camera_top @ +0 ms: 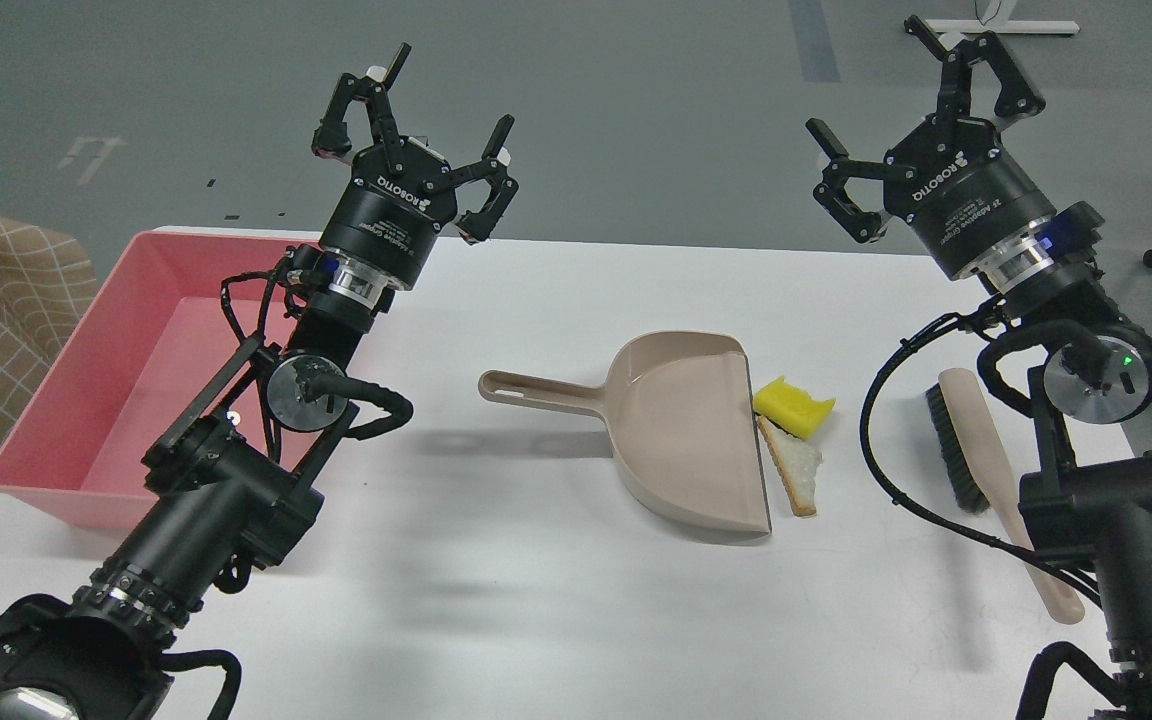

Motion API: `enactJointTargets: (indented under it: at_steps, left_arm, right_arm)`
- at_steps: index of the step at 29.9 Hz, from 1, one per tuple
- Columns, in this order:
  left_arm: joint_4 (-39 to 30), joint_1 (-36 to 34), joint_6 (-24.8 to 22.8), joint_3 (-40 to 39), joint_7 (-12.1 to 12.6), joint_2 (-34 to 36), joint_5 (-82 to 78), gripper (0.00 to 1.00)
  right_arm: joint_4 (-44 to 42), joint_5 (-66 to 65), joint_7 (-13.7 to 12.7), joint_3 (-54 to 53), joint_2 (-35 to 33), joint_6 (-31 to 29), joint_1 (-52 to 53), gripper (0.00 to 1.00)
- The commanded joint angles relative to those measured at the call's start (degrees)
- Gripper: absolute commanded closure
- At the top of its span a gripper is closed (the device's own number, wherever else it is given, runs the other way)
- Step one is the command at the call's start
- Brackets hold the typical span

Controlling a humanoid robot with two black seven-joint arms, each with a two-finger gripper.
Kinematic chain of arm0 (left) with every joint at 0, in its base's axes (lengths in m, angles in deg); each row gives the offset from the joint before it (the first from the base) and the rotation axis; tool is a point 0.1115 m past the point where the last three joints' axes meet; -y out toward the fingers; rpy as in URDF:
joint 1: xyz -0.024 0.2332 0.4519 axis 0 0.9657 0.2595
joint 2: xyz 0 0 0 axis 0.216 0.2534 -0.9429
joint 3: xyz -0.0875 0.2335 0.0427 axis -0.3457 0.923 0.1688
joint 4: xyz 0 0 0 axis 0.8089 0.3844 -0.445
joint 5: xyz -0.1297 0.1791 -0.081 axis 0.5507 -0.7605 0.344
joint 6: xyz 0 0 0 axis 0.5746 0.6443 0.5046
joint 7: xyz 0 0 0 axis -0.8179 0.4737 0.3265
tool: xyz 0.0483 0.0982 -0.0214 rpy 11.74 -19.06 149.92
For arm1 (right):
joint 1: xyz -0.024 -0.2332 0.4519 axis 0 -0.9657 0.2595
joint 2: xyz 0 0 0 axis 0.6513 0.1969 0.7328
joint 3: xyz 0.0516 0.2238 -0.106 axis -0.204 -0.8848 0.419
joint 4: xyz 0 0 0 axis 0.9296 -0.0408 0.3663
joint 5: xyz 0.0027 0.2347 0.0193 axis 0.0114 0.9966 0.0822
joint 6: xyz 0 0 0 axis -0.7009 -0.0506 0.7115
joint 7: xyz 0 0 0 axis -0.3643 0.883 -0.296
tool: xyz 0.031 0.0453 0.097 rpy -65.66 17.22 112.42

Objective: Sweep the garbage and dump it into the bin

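Both my tools, left (pixel 424 135) and right (pixel 921 110), gape empty, raised well apart from garbage (pixel 792 430) at dustpan (pixel 681 430) lip.

You have a single view, taken from the robot's head and angled forward and down over the white desk (pixel 496 600). Both arms rise from the bottom corners, close to the lens, each pincer reaching the upper frame. The desk fills the middle ground, with grey floor (pixel 636 120) beyond its far edge. No second view overlaps it.
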Motion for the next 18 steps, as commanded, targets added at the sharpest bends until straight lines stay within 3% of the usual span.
enactJointTargets:
  at_steps: [1, 10, 18]
  left_arm:
    - [-1.97, 0.32, 0.00, 0.09, 0.03, 0.25, -0.09, 0.01]
    - [-2.06, 0.23, 0.00, 0.27, 0.56, 0.16, -0.18, 0.01]
    - [-2.23, 0.06, 3.56, 0.27, 0.30, 0.08, -4.05, 0.01]
  right_arm:
    - [0.06, -0.04, 0.00, 0.00, 0.00, 0.00, 0.01, 0.00]
    - [0.06, -0.03, 0.00, 0.00, 0.00, 0.00, -0.17, 0.00]
    - [0.06, -0.04, 0.00, 0.00, 0.00, 0.00, -0.34, 0.00]
